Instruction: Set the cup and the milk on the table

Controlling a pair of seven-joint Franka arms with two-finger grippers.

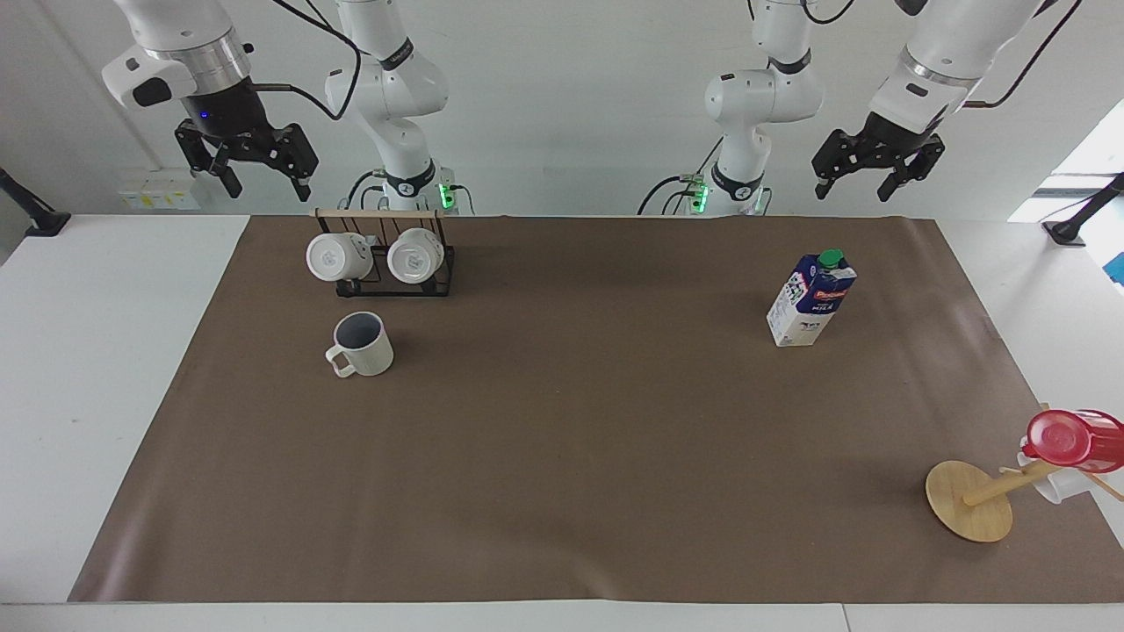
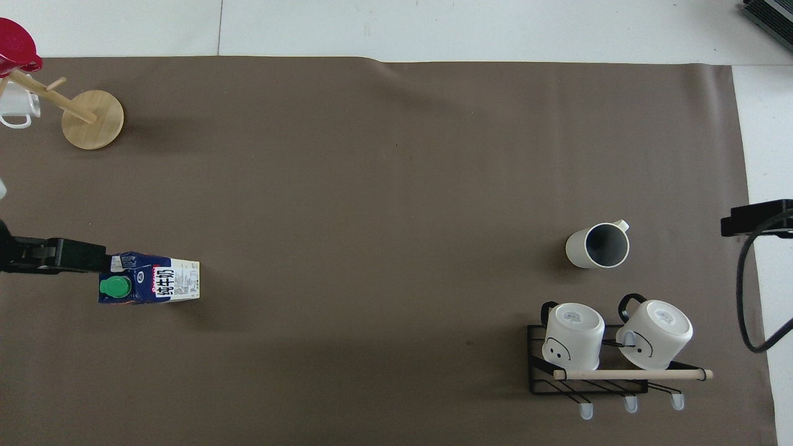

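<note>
One cup [image 1: 363, 343], one milk [image 1: 811, 298] — upright; left gripper [image 1: 861, 188] and right gripper [image 1: 261, 182] — jaws apart.

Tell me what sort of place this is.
Probably a robotics lab staged as a kitchen counter. Four white robot arms stand at a table covered by a plain brown sheet, with only a few props laid out: a wire mug rack, a milk carton and a wooden cup tree.
</note>
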